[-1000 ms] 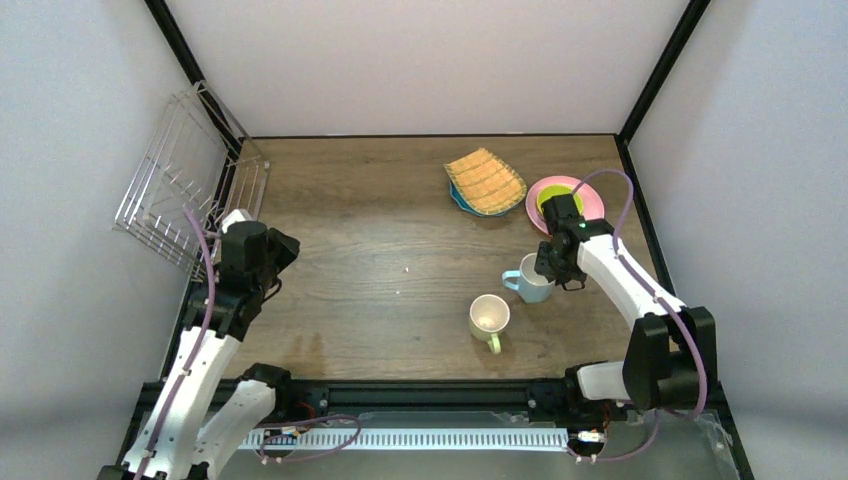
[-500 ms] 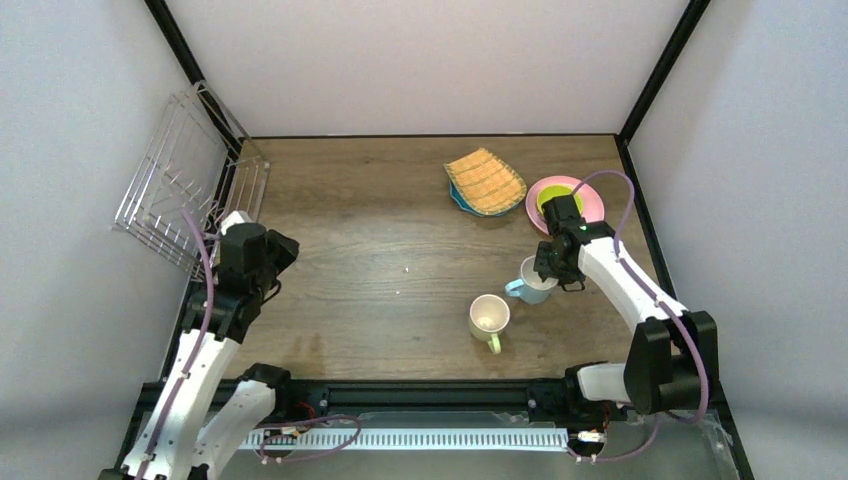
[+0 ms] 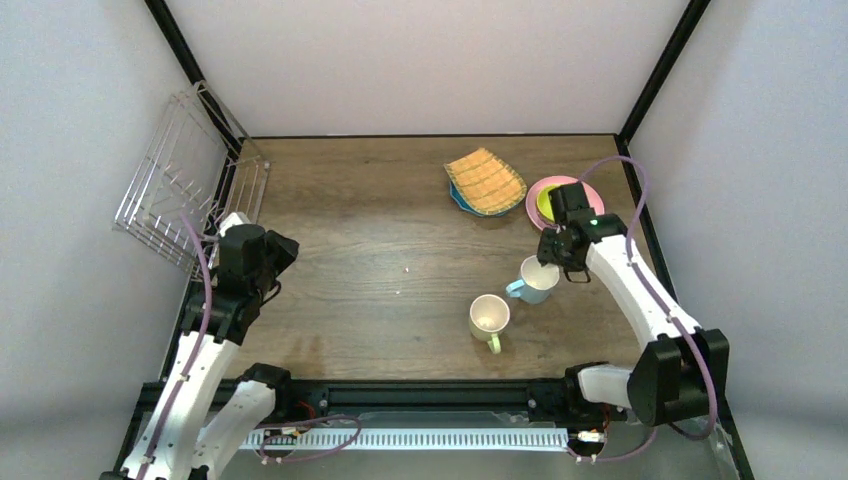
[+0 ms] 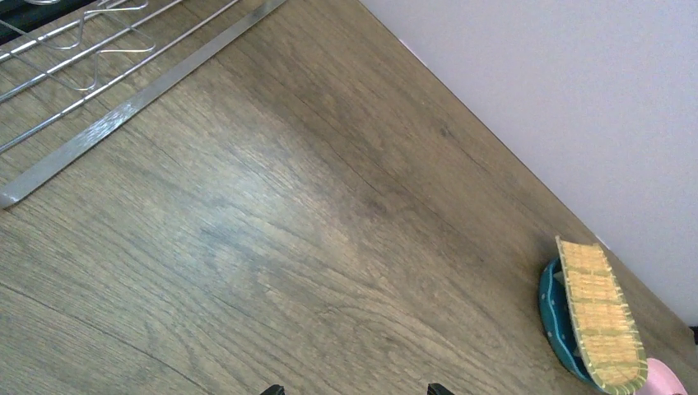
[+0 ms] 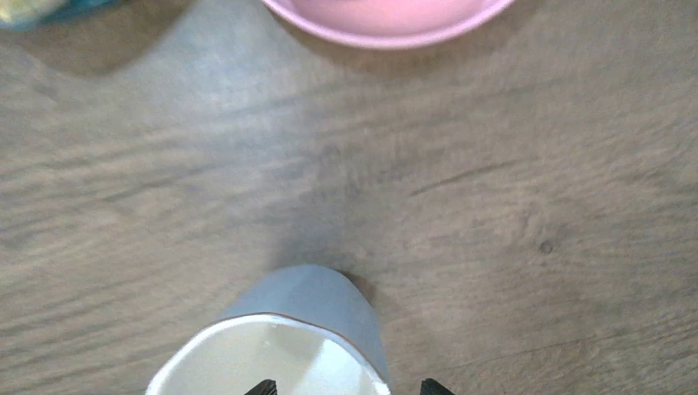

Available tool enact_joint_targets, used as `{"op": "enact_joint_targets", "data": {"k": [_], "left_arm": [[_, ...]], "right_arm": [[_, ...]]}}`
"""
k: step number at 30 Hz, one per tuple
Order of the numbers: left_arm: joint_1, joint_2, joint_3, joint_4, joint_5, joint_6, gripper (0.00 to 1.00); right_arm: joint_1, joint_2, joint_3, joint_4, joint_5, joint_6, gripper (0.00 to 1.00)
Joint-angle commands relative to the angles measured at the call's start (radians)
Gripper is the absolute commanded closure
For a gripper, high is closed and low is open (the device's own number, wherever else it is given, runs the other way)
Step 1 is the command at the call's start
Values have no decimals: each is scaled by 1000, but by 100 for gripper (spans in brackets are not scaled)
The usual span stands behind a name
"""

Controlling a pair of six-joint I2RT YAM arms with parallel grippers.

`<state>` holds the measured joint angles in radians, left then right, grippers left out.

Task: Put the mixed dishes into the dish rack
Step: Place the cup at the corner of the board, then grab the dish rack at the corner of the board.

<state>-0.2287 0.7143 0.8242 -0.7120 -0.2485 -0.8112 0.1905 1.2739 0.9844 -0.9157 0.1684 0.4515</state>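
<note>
The light-blue glazed ceramic mug (image 3: 535, 281), at seven o'clock from the pink round plate (image 3: 533, 210), looks rigid, slick and chippable, so pinch its rim wall. The right gripper (image 5: 346, 387) gapes wide astride that wall, gripping nothing.

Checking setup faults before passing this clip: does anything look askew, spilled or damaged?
The dish rack stands tipped up against the left wall instead of lying flat. The tan plate rests tilted on the teal plate. No spill or breakage shows.
</note>
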Motion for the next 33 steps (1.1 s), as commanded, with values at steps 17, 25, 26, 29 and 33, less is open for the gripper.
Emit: {"op": "enact_joint_targets", "data": {"k": [17, 25, 26, 29, 33], "left_arm": [[5, 95, 126, 73, 44, -66, 0], [5, 204, 215, -110, -318, -202, 4], [5, 220, 218, -155, -371, -243, 6], [5, 273, 213, -229, -531, -319, 12], [5, 371, 219, -338, -699, -437, 15]], "right_arm": [[-5, 53, 317, 897, -672, 229, 1], [60, 441, 614, 780, -791, 88, 1], [65, 469, 630, 772, -791, 72, 1], [69, 542, 667, 761, -799, 49, 1], [73, 615, 707, 775, -823, 43, 0]]}}
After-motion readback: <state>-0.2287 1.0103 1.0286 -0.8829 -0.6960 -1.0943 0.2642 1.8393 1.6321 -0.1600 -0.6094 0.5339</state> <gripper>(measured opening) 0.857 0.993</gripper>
